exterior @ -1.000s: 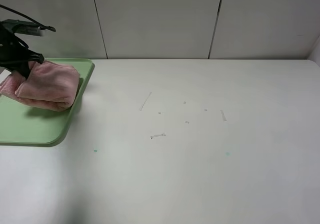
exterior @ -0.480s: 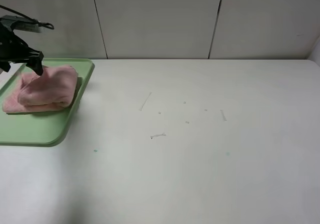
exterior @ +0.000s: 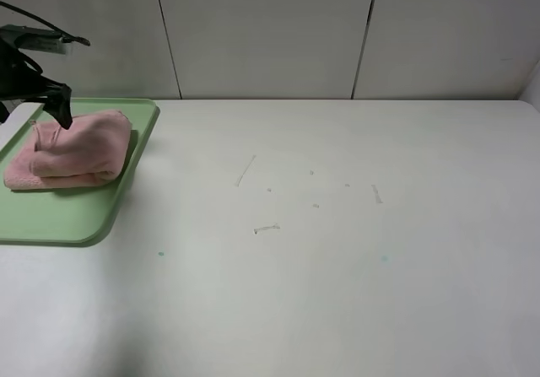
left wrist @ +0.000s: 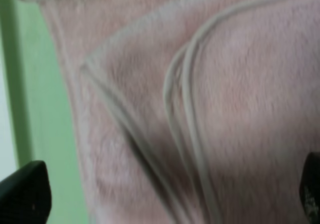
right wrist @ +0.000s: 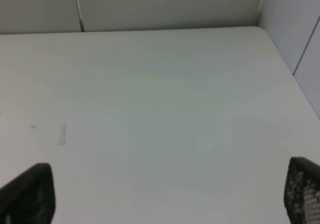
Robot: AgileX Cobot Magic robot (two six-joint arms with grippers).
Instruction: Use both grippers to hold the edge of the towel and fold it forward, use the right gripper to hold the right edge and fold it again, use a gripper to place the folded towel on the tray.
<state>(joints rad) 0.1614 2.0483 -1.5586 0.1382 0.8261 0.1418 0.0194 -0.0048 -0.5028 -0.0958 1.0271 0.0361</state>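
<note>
The towel (exterior: 72, 148) is sitting folded up in a chunky pink bundle on the far half of the tray (exterior: 76, 217), hems showing along the folds, and nothing is gripping it. The left gripper (exterior: 34, 111) is hanging right over the bundle's far corner with its fingers (left wrist: 25, 196) spread wide on either side of the cloth. The right gripper (right wrist: 165, 196) is well away from the tray over bare table (right wrist: 160, 108), fingers also wide apart and holding nothing.
</note>
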